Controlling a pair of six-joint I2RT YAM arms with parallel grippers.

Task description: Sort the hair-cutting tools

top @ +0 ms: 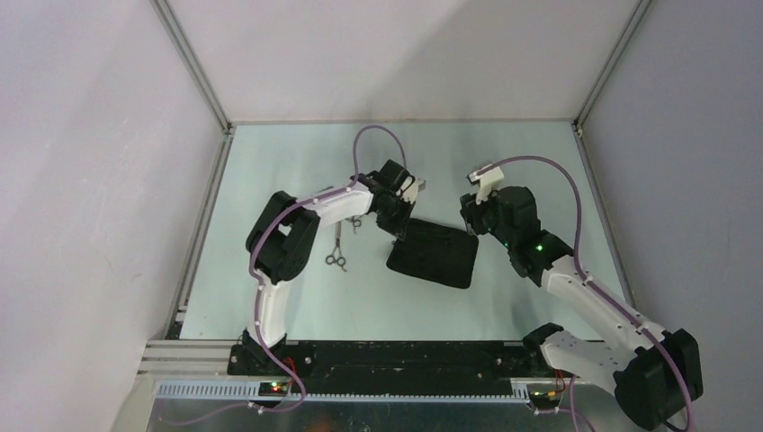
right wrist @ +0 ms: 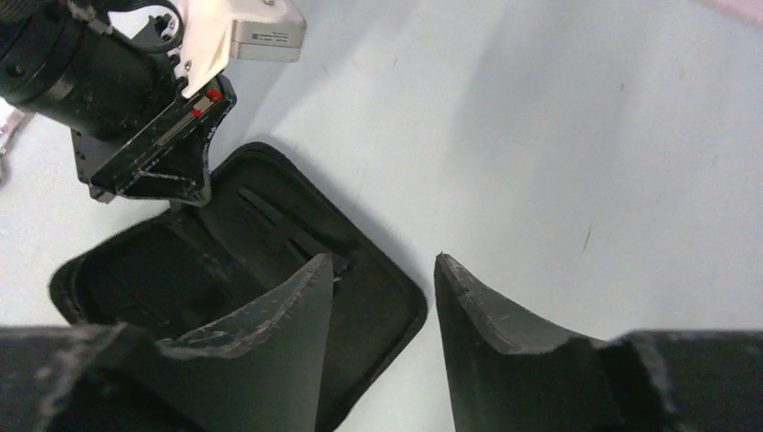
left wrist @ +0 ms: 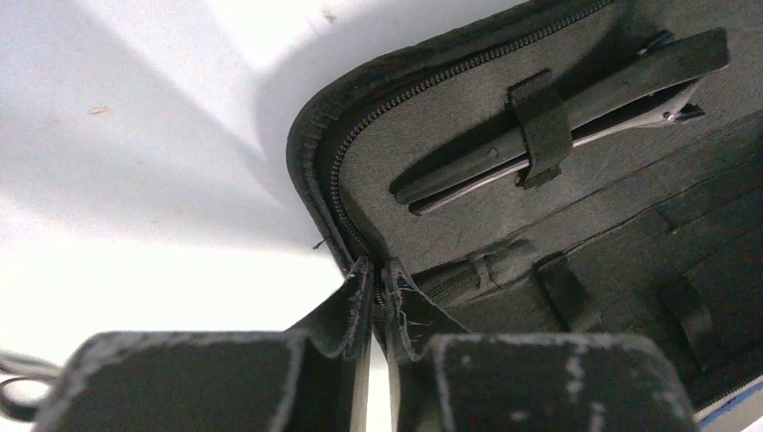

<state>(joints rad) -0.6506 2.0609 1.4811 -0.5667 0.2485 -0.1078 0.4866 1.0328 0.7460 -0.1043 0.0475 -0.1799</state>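
Observation:
The black pouch [top: 435, 256] lies open mid-table. My left gripper [top: 397, 232] is shut over the pouch's zipper rim at its far left corner; the left wrist view shows the fingertips [left wrist: 358, 297] just over that rim. Inside the pouch [left wrist: 585, 225], a long dark tool with a silver edge [left wrist: 558, 112] sits under an elastic strap; I cannot tell if it is the comb or a clip. One pair of silver scissors [top: 336, 252] lies left of the pouch. A second pair [top: 355, 222] is partly under the left arm. My right gripper [top: 470, 216] is open and empty over the pouch's far right corner [right wrist: 382, 297].
White walls with metal frame rails enclose the pale green table [top: 297, 297] on three sides. The left arm's wrist and white camera [right wrist: 243, 27] show close by in the right wrist view. The arm bases sit on a black rail [top: 405, 355] at the near edge.

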